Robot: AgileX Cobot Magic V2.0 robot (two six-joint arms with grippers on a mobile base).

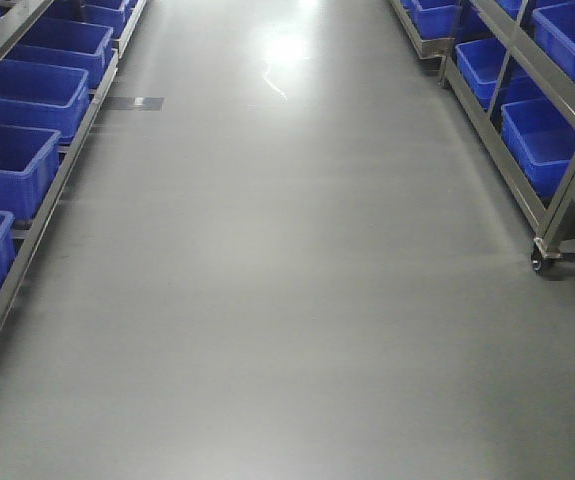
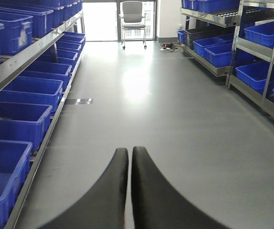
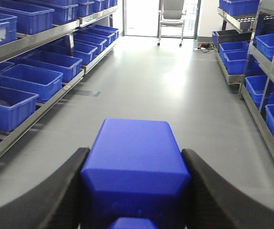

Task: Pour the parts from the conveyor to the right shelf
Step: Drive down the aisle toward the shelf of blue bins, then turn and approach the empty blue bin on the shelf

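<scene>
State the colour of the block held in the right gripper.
Deep blue; the block shows best in the right wrist view.

The blue block is cropped along its bottom.

One block, one chair

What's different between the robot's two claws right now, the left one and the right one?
The left gripper is shut, its black fingers touching with nothing between them; the right gripper has its fingers closed on a block. The left gripper is empty, while the right gripper clamps a deep-blue block. Shared: both have curved black fingers and look along the grey floor between rows of blue bins.
</scene>
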